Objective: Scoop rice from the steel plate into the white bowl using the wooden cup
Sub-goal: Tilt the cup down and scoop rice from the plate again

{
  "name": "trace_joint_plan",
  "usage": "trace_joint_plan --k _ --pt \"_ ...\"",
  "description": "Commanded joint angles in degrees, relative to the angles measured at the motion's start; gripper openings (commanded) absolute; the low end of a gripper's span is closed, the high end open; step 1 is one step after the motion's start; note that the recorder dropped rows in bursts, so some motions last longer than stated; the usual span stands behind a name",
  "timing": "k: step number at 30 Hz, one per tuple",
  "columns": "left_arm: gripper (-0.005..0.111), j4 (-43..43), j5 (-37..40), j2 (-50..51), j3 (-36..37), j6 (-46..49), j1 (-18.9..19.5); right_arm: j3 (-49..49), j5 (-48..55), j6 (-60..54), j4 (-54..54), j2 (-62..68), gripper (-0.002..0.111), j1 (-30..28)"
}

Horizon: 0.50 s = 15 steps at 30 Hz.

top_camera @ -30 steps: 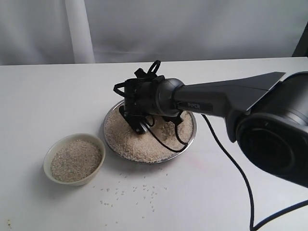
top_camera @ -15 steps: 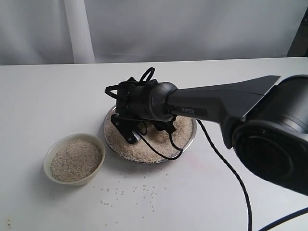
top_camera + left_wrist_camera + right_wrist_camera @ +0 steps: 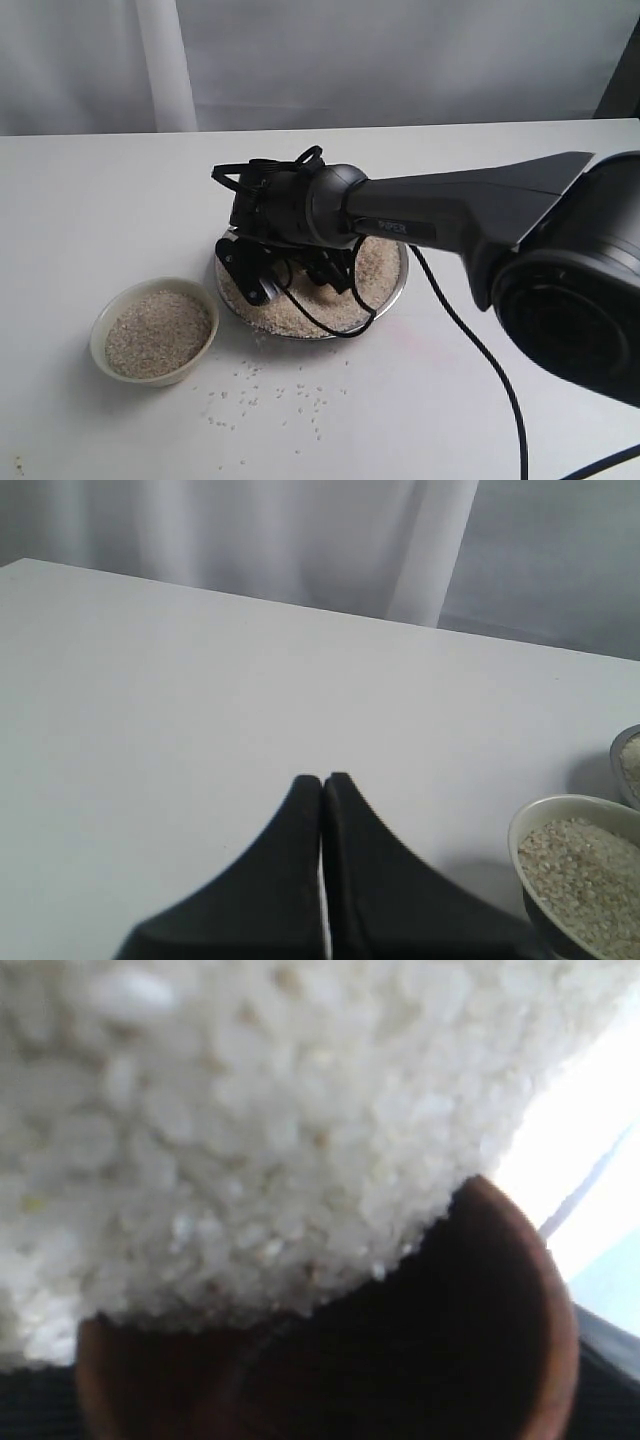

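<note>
Our left gripper (image 3: 322, 778) is parked over the bare white table (image 3: 150, 680), jaws pressed together, nothing in them. Next along, the small off-white ceramic bowl (image 3: 98, 335) is already pretty full of pale uncooked rice (image 3: 155, 333). Then comes the wide shiny steel plate (image 3: 401, 272), where our right gripper (image 3: 290, 278) has its jaws spread wide around the little reddish-brown wooden cup (image 3: 500, 1340), mouth dug into the heap. We reckon we're mid-scoop. Next we'd roll the cup upright, lift it clear and carry it left to the bowl without spilling.

My right arm (image 3: 450, 210) lies across the steel plate (image 3: 390, 298), closing it off from above and the right. I see the white bowl (image 3: 97, 335) near its left rim, a narrow gap between them, open table (image 3: 100, 200) behind both
</note>
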Motion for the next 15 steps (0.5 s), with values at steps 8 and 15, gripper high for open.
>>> trace_joint_plan --k 8,15 --pt "0.0 -0.33 -0.36 0.02 -0.2 -0.1 -0.37 -0.08 0.65 -0.59 5.21 -1.06 0.0 0.26" --pt "0.0 -0.33 -0.36 0.02 -0.2 -0.1 -0.37 -0.08 0.65 -0.59 9.59 -1.46 0.0 0.26"
